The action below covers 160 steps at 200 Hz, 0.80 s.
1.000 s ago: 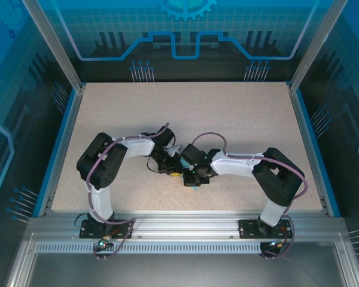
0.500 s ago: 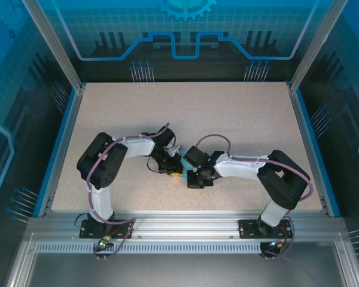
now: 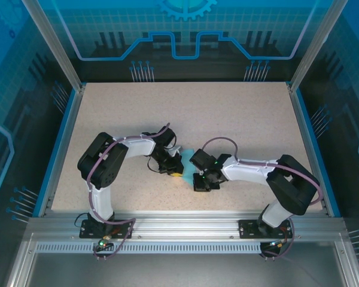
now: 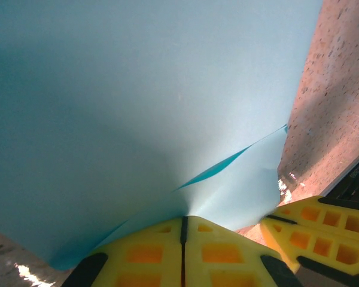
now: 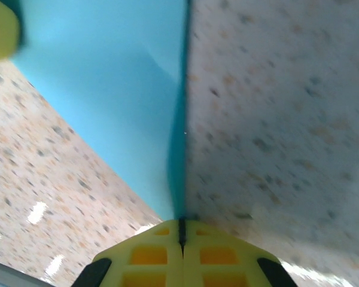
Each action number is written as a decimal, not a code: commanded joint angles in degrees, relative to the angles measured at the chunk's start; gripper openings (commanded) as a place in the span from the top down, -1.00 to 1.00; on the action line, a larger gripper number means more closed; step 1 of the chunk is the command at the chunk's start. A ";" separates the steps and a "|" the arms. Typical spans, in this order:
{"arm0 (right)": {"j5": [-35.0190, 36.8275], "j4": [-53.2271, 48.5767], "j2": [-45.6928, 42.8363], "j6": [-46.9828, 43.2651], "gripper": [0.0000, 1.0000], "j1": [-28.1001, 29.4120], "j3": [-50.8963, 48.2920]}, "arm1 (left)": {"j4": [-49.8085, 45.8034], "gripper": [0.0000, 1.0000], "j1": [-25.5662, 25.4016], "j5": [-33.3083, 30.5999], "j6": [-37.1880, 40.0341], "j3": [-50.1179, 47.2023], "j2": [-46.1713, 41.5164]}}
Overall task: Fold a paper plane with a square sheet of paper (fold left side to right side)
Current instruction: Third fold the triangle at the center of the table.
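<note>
Lying between the two claws, a little nearer than the middle of the speckled worktop [image 3: 227, 113], the square sheet of paper [image 3: 185, 161] is seen from above as a small cyan patch, largely covered by the arms. The left claw [image 3: 175, 172] is set at the paper's left side and the right claw [image 3: 193, 173] just beside it on the right.

In the left wrist view the left claw [image 4: 182, 220] is pressed together on the sheet [image 4: 137, 107]: the paper is pinched at the fingertips and fans away from them, raised off the worktop [image 4: 341, 89], with a darker crease running up to the right. The right claw [image 4: 311, 230] is seen at the sheet's near right corner, touching its edge.

In the right wrist view the right claw [image 5: 180, 221] is closed tight, and the straight edge of the paper [image 5: 107, 89] is led directly into the seam between its fingertips. Whether that edge is gripped or merely met cannot be told. Bare worktop [image 5: 275, 119] is seen to the right of that edge.
</note>
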 commanded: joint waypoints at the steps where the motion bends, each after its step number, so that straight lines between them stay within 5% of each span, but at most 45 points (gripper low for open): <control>1: 0.52 -4.93 -3.58 -2.63 1.00 -0.91 -0.08 | -2.66 0.84 -0.26 -7.39 -0.27 -1.25 3.47; 38: -3.85 1.02 -3.59 -3.87 1.00 -0.94 2.03 | -2.59 0.83 -0.30 -7.30 -0.62 -1.11 3.12; 160: -2.40 1.20 6.37 -2.80 1.00 -2.51 1.94 | -1.79 0.69 -0.47 -5.44 -1.66 -0.65 -0.79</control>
